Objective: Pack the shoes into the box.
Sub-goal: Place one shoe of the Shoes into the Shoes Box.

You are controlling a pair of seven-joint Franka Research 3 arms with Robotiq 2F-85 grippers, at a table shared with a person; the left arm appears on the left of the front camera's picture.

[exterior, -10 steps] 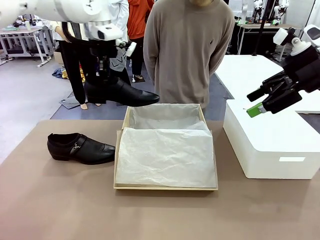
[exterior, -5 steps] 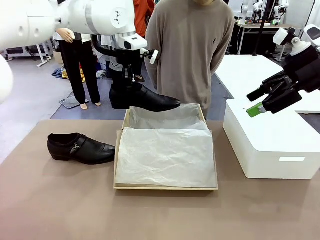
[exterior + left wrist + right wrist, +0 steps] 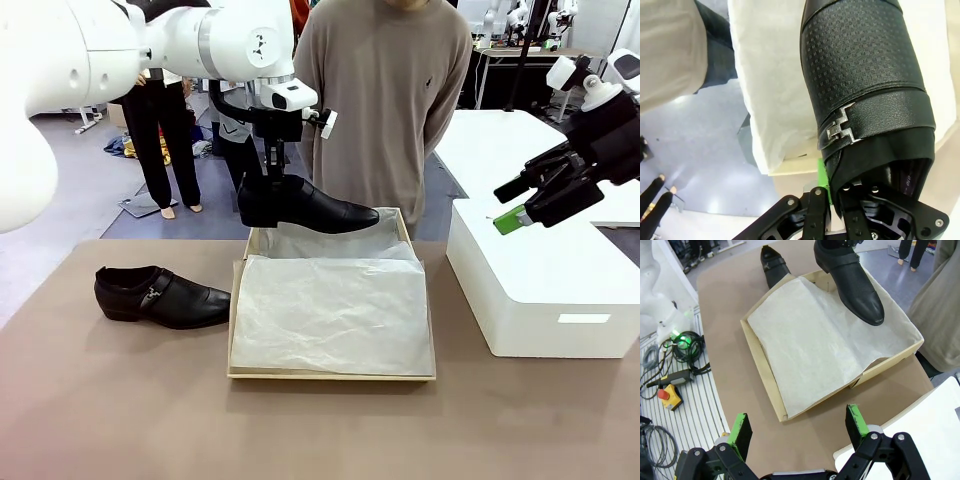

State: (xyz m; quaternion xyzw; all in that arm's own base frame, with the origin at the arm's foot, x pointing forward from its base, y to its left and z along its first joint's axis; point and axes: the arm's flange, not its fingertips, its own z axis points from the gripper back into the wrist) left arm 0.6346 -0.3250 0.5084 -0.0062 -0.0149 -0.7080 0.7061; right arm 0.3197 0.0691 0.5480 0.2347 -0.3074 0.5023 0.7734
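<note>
Left gripper: the black two-finger tool is clamping the heel end of a glossy black leather dress shoe with a buckle strap, its jaws pinching the side rim tight.
Held shoe: it is hanging roughly level in the air over the far end of the box, with its toe pointing toward the robot's right and its sole clear of the paper.
Right gripper: it is hovering in the air at the robot's right, near a big white rectangular block; its green-padded fingers are standing wide apart, gripping nothing.
Second shoe: the matching black shoe is lying on its sole on the brown tabletop, just beside the box's left wall.
Box: the plain brown cardboard shoebox is sitting open at mid-table, with crumpled white tissue paper covering its inside.
Person: someone in a beige sweater is standing at the far side, right behind the box.
</note>
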